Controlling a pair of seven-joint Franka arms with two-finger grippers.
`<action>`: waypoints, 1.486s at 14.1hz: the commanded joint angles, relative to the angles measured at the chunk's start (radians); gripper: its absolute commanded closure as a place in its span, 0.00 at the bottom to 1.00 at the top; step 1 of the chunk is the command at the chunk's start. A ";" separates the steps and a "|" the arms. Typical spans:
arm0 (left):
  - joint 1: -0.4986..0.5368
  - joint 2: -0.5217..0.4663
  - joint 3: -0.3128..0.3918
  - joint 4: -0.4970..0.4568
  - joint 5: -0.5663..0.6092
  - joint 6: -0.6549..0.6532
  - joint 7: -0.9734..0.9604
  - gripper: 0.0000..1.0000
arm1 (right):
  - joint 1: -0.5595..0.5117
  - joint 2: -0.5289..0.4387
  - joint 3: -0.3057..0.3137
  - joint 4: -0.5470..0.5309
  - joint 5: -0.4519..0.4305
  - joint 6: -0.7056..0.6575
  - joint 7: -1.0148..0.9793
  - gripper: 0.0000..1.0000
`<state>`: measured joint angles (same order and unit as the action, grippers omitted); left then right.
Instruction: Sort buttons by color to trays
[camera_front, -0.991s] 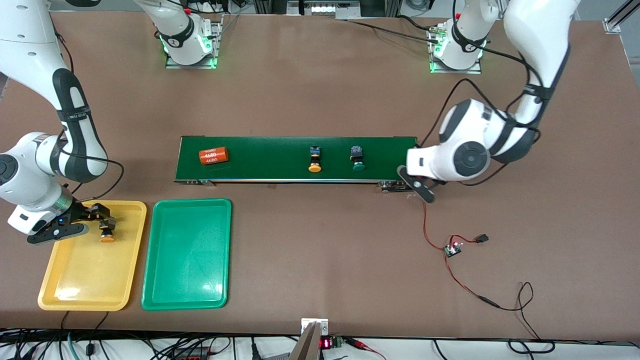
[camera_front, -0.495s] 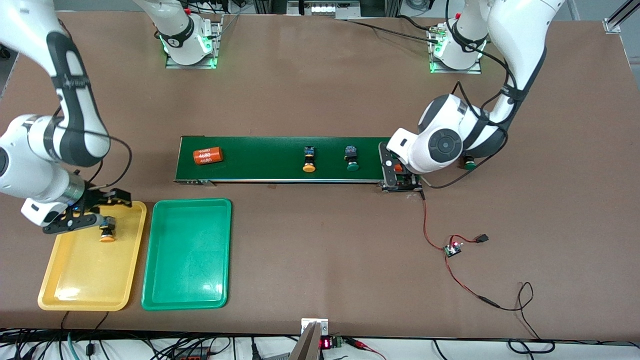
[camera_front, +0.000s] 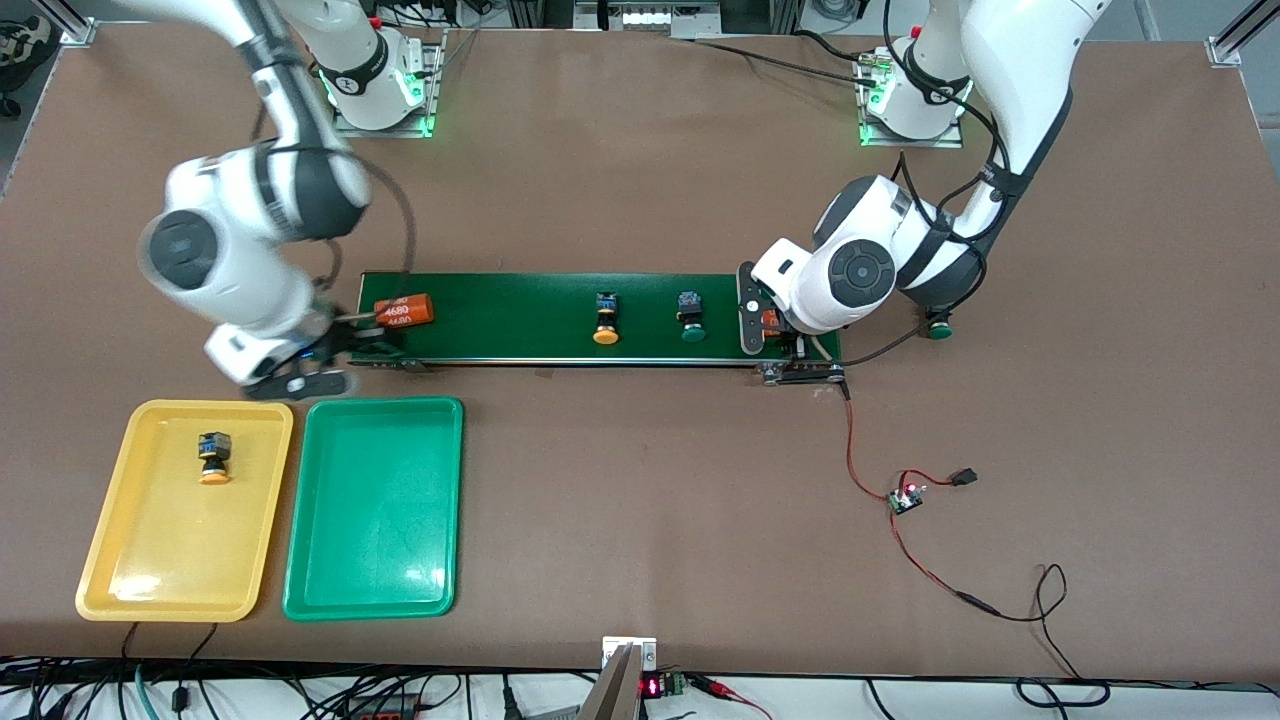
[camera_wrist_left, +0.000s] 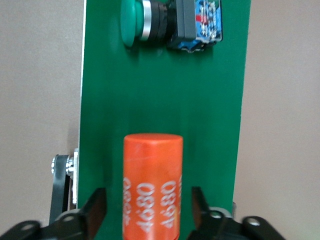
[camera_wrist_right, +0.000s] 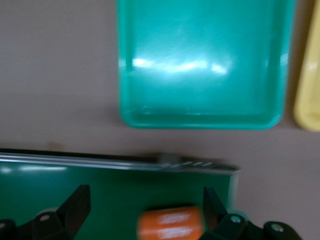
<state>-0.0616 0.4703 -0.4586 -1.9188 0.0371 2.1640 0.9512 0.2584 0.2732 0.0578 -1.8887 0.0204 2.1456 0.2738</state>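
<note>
Right claw is spread wide & empty, over the conveyor belt at its right-arm end, just above an orange cylinder, not on a button. Your next pick looks like the yellow-cap button, mid-belt: it lies along the belt toward the left arm's end, long axis across the belt, cap at the edge nearer the front cam. Green-cap button sits beside it, closer to the left claw. That claw is released too, fingers straddling a second orange cylinder w/o touching. One yellow button is already in the yellow tray; green tray has none. Another green button is on the table, off the belt's left-arm end.
</note>
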 joint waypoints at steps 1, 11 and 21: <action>0.020 -0.019 -0.003 -0.008 0.017 -0.004 0.020 0.00 | 0.025 -0.025 0.027 -0.029 0.004 0.016 0.093 0.00; 0.032 -0.182 0.234 0.003 -0.014 -0.231 -0.220 0.00 | 0.056 -0.020 0.028 -0.033 0.006 0.031 0.116 0.00; 0.032 -0.206 0.403 -0.197 -0.014 -0.169 -0.811 0.00 | 0.246 0.015 0.037 -0.182 -0.074 0.309 0.493 0.00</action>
<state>-0.0154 0.2929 -0.0874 -2.0050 0.0343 1.8954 0.2171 0.4842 0.2868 0.0930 -2.0492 -0.0060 2.4302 0.6954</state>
